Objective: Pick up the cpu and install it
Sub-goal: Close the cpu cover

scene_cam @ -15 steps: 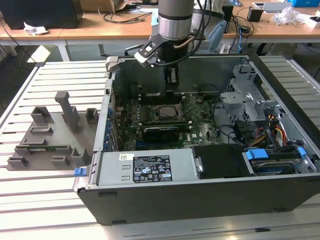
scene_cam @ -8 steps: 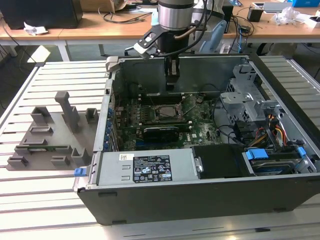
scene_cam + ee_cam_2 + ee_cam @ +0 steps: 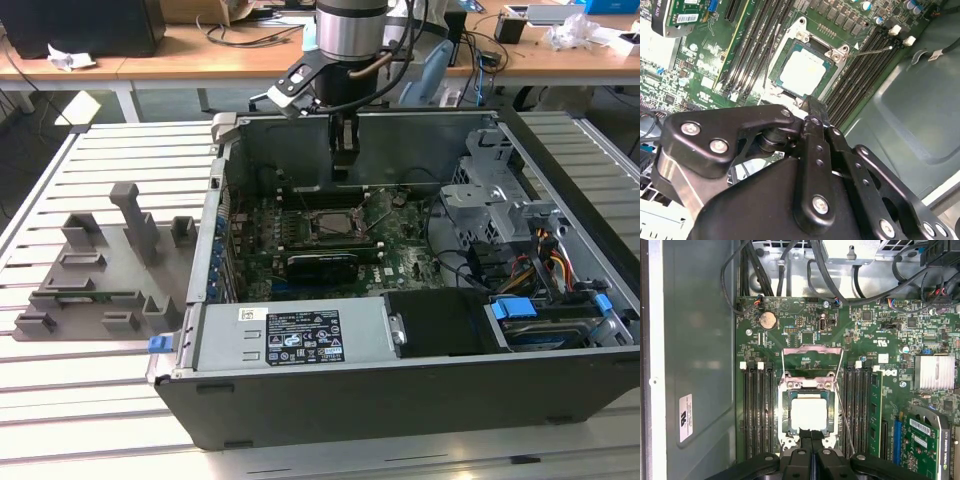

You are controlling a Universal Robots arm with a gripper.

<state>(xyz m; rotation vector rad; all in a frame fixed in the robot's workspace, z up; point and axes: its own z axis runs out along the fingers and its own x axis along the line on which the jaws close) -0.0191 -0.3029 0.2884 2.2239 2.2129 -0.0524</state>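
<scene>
Standing by the slatted metal table [image 3: 70, 410], I see an open computer case [image 3: 400, 395] lying on its side in the middle of the exterior view. The arm comes down into it from the upper centre of that frame. The gripper [image 3: 345, 168] hangs inside the case, just above the green motherboard [image 3: 405, 258].

In both wrist views the cpu [image 3: 809, 412] [image 3: 802, 72] lies flat in the socket frame [image 3: 808, 385], silver top up, its edges square with the frame. The socket's hinged metal plate [image 3: 812, 349] is flipped open and stands tilted up just past the socket. The thin wire lever [image 3: 844, 415] slants up beside the socket. Dark memory slots [image 3: 757, 410] run along both sides of it.

The gripper [image 3: 811, 434] [image 3: 812, 104] has its two black fingers [image 3: 803, 440] pressed together with nothing between them. Their tips are above the near edge of the cpu, and I cannot tell whether they touch it.

Over on the exterior view's left, a grey fixture tray [image 3: 100, 275] with upright posts sits on the table, right beside the case. A wooden desk [image 3: 150, 62] strewn with cables runs along the top of the frame.
</scene>
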